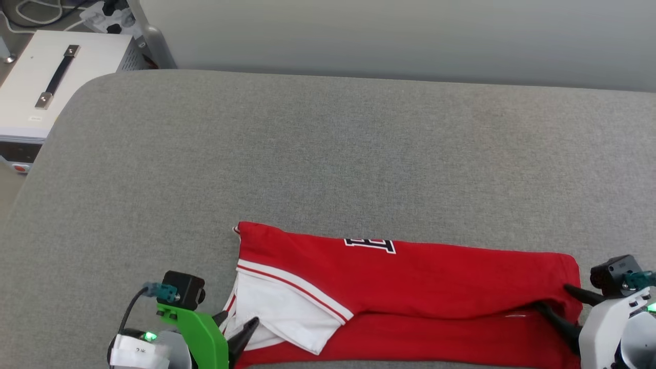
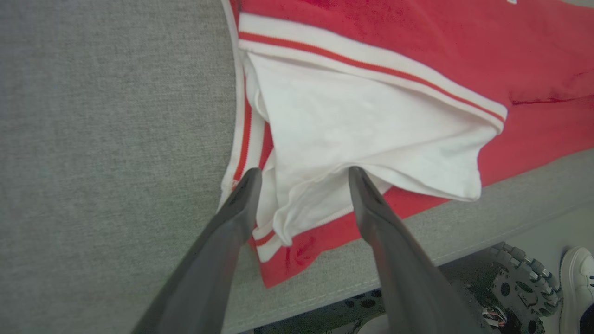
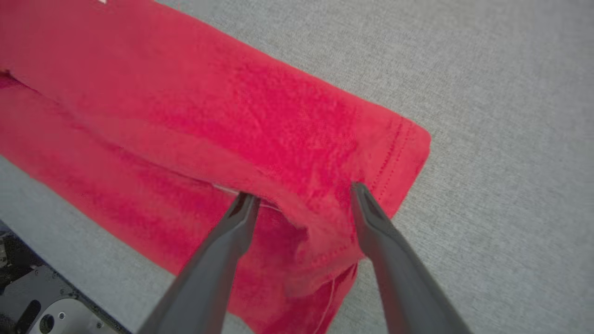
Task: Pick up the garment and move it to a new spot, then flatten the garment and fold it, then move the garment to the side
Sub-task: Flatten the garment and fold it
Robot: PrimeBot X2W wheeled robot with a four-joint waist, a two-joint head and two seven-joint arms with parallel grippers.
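One red garment [image 1: 435,277] lies folded lengthwise at the near edge of the grey counter [image 1: 328,154]. The left hand [image 2: 304,170] and right hand [image 3: 302,191] both gape open, one at each end of it.

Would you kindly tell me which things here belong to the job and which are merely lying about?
Job: jersey, left claw, right claw.
Lying about: white box, shoe.
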